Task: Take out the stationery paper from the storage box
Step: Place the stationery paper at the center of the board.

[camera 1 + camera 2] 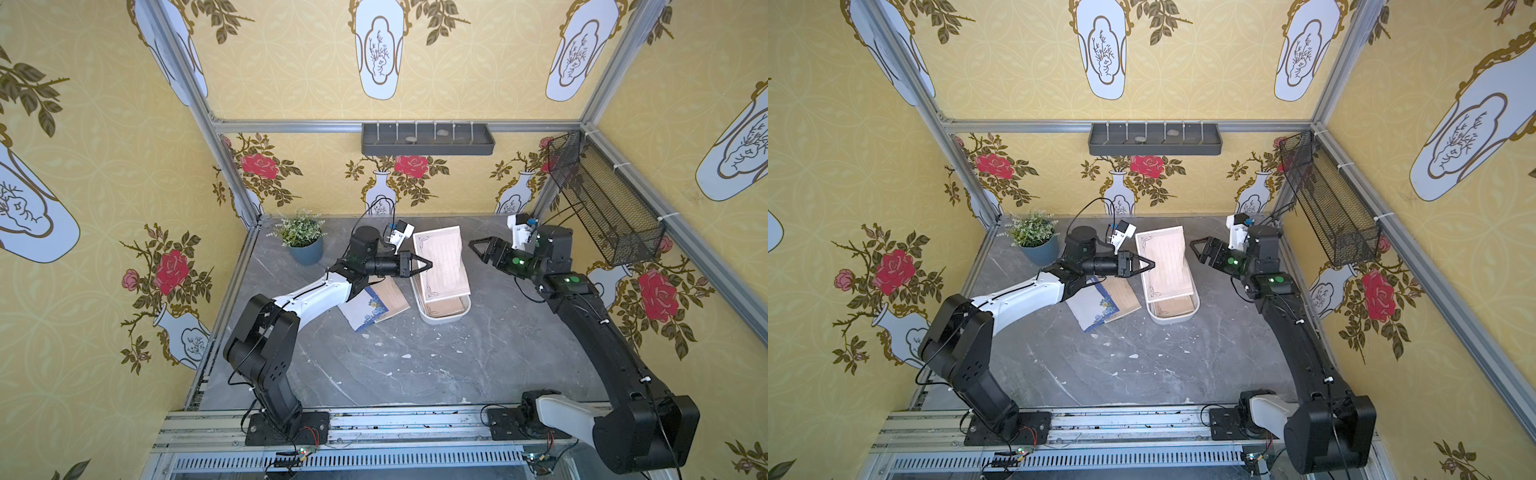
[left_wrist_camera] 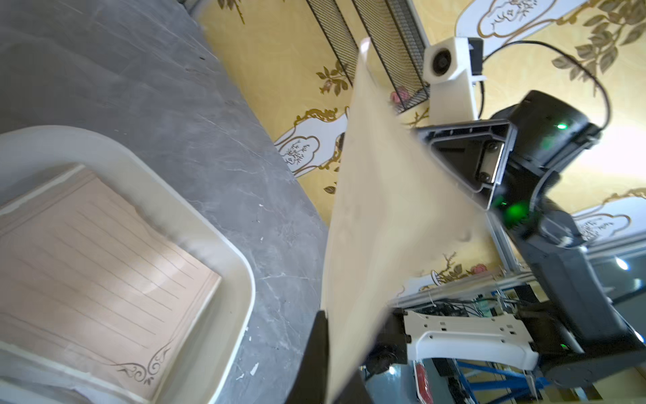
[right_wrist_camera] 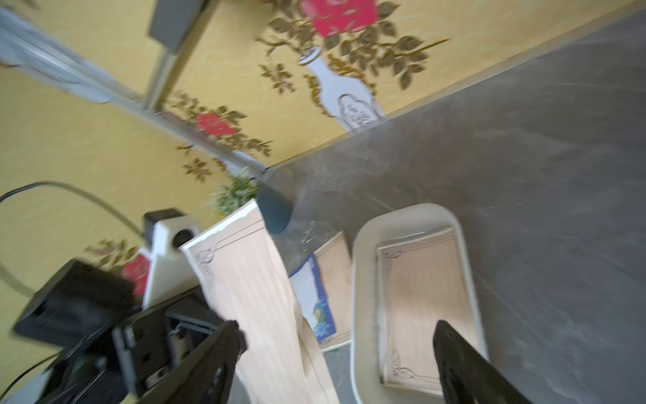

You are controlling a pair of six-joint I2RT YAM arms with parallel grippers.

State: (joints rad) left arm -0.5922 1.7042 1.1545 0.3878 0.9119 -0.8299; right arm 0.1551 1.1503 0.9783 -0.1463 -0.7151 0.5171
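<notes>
Pinching one edge of the lifted sheet (image 1: pixel 441 259), a tan page of stationery paper, the left gripper (image 1: pixel 428 264) is clamped shut on it and holds it tilted above the storage box (image 1: pixel 444 320). In both top views the page spreads away from the fingertips toward the right gripper (image 1: pixel 473 246), and its far corner curls upward. Below the left gripper, the stacked sheets (image 2: pixel 105 266) lie flat inside the box, with a dark ornate corner flourish showing. The right gripper sits just beyond the page's free edge with its jaws spread wide, gripping nothing; its fingers (image 3: pixel 461 363) stand well apart. Back under the left arm, a blue-flowered sheet (image 1: pixel 368 309) overlaps a loose tan sheet (image 1: pixel 394 296) on the grey table (image 1: pixel 415 365), just beside the box. Behind the left wrist stands a potted plant (image 1: pixel 303 237).
</notes>
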